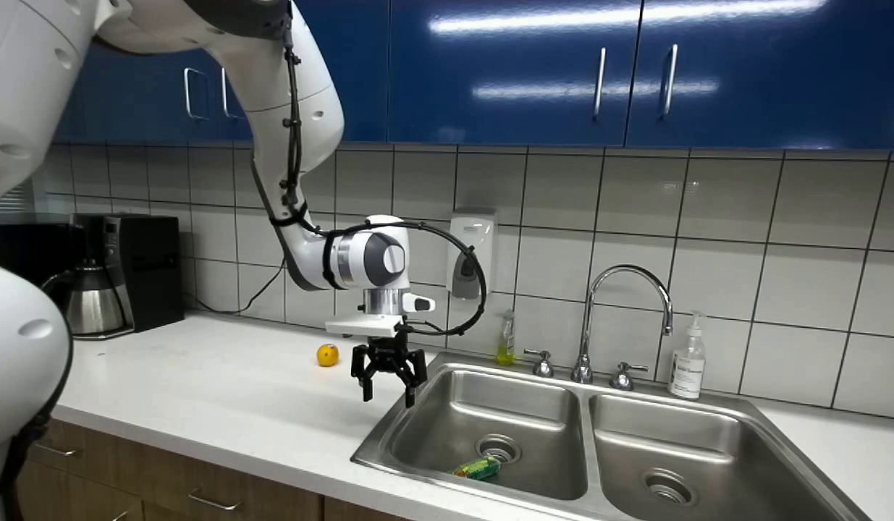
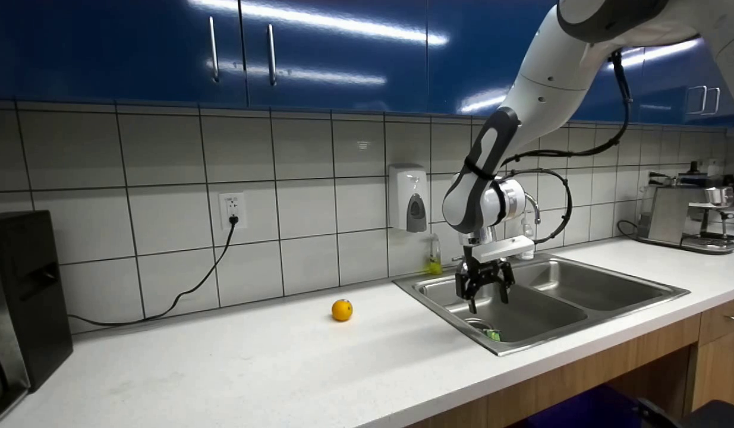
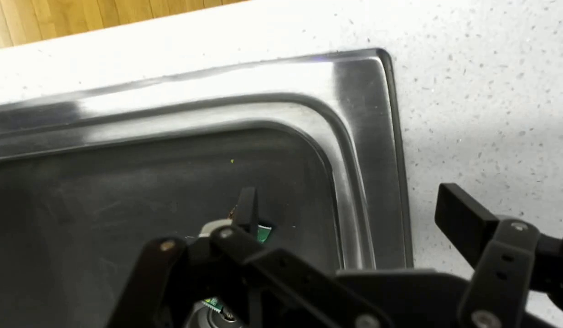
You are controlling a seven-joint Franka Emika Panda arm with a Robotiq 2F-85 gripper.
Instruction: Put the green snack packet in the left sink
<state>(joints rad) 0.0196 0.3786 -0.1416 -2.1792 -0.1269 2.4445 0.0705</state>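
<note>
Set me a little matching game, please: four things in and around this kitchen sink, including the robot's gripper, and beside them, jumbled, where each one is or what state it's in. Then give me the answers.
Things
1. green snack packet
2. gripper
3. round orange item
4. white dispenser

Where or how
A. open, holding nothing
B. mounted on the tiled wall
C. resting on the white counter
D. lying in the left sink

Pairs: 1-D, 2-A, 3-C, 4-B
</note>
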